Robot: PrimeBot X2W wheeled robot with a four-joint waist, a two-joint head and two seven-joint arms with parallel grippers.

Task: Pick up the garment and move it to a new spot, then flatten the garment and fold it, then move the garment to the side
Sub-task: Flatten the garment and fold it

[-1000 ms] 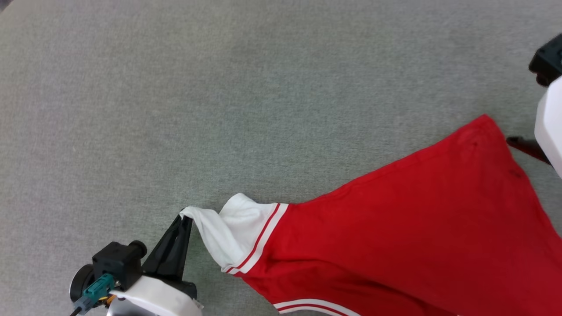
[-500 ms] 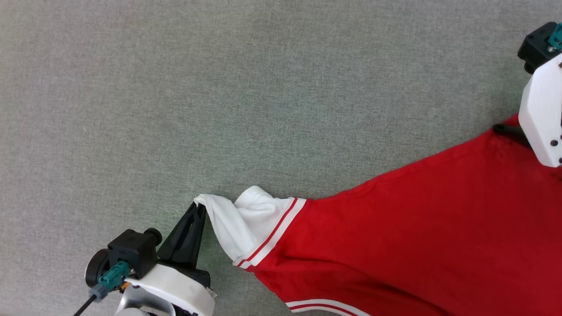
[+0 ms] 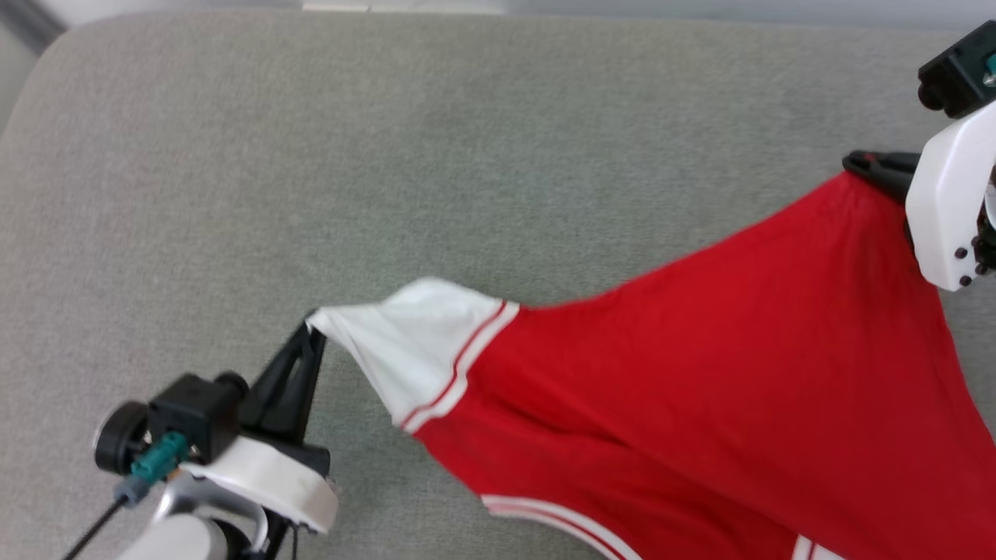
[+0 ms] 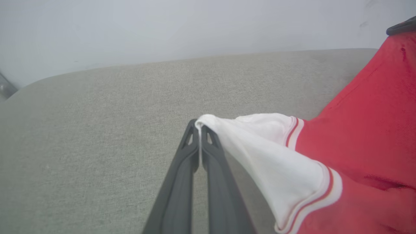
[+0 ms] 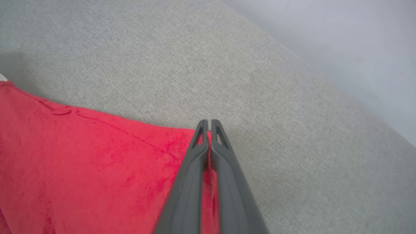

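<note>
The garment (image 3: 700,365) is a red shirt with a white sleeve and red-and-white striped trim, stretched in the air over the grey cushion between both grippers. My left gripper (image 3: 313,325) is shut on the tip of the white sleeve (image 4: 260,152) at lower left. In the left wrist view its fingers (image 4: 182,175) press together with white cloth pinched at their tips. My right gripper (image 3: 860,163) is shut on a red corner of the garment (image 5: 97,156) at upper right; a thin strip of red cloth shows between its fingers (image 5: 191,182). Letters and number are hidden.
The grey fabric cushion (image 3: 389,155) spans the scene, with its rounded back edge at the top of the head view and its left corner (image 3: 54,54) curving away. A pale wall (image 4: 195,26) rises behind it.
My right gripper has shut on the garment's red corner. Both grippers have lifted, pulling the cloth taut off the cushion. The head camera has shifted, bringing the cushion's back edge into view.
</note>
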